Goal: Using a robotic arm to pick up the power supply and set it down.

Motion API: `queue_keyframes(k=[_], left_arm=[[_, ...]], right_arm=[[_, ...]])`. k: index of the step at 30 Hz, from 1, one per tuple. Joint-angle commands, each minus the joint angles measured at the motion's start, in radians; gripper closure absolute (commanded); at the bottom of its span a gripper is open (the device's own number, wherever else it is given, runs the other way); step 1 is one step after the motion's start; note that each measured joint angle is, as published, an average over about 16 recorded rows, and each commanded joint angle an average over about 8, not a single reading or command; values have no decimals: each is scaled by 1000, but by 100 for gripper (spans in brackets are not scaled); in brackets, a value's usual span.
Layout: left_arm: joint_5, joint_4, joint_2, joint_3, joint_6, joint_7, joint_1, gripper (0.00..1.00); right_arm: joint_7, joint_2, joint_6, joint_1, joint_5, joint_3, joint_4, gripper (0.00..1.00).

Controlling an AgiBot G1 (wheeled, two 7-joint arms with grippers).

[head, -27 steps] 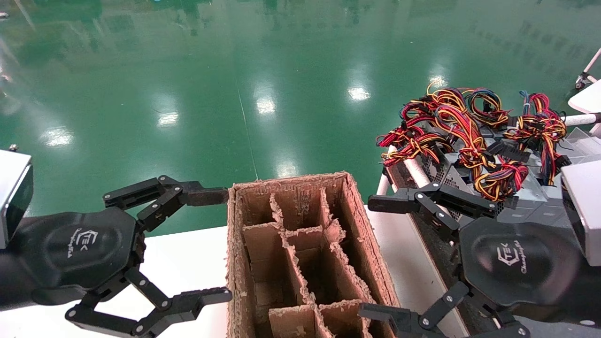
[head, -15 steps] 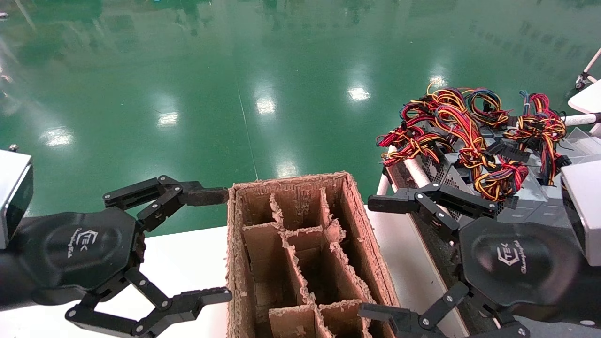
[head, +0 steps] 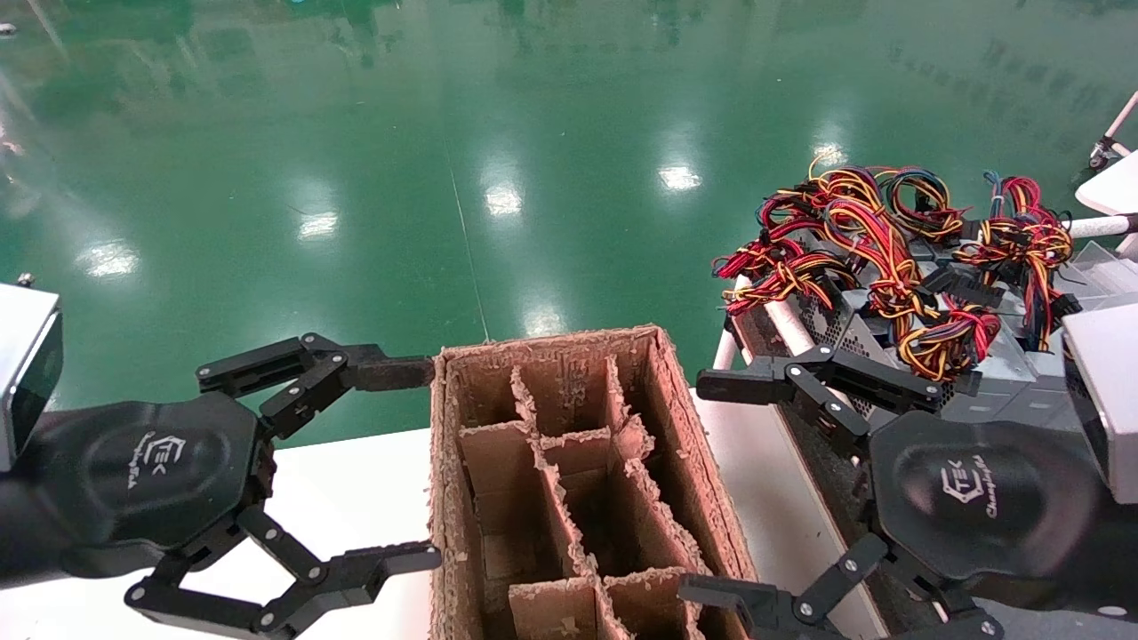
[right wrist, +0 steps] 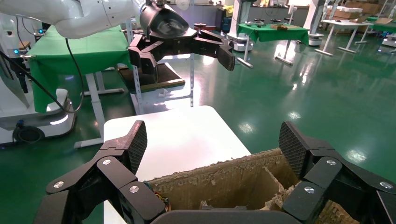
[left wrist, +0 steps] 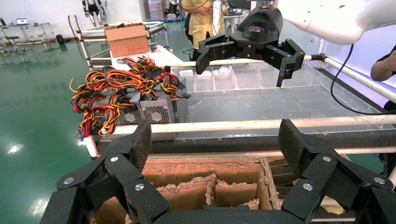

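Several silver-grey power supplies (head: 845, 333) with red, yellow and black wire bundles (head: 876, 236) lie on the cart at the back right. The left wrist view shows fan grilles (left wrist: 156, 111). My right gripper (head: 693, 485) hangs open between the cart and the cardboard box, short of the power supplies, holding nothing. My left gripper (head: 433, 464) stands open against the box's left wall, also holding nothing. In each wrist view the gripper's own jaws, left (left wrist: 215, 140) and right (right wrist: 212, 140), gape wide over the box.
A brown cardboard divider box (head: 444, 498) stands on the white table (head: 356, 489) between both grippers. The cart's white rail (head: 787, 324) borders the power supplies. A bit of coloured wire (right wrist: 158, 196) shows inside the box. Green floor lies beyond.
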Motion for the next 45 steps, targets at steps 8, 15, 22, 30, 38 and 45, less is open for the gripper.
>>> queue_keyframes(k=[8, 15, 22, 30, 38, 45], left_arm=[[0, 0, 0, 0, 0, 0, 0, 100], [0, 0, 0, 0, 0, 0, 0, 100], [0, 0, 0, 0, 0, 0, 0, 100], [0, 0, 0, 0, 0, 0, 0, 100], [0, 0, 0, 0, 0, 0, 0, 100], [0, 0, 0, 0, 0, 0, 0, 60]], right_arm=[[0, 0, 0, 0, 0, 0, 0, 0], [0, 0, 0, 0, 0, 0, 0, 0], [0, 0, 0, 0, 0, 0, 0, 0], [0, 0, 0, 0, 0, 0, 0, 0], [0, 0, 0, 0, 0, 0, 0, 0], [0, 0, 0, 0, 0, 0, 0, 0]])
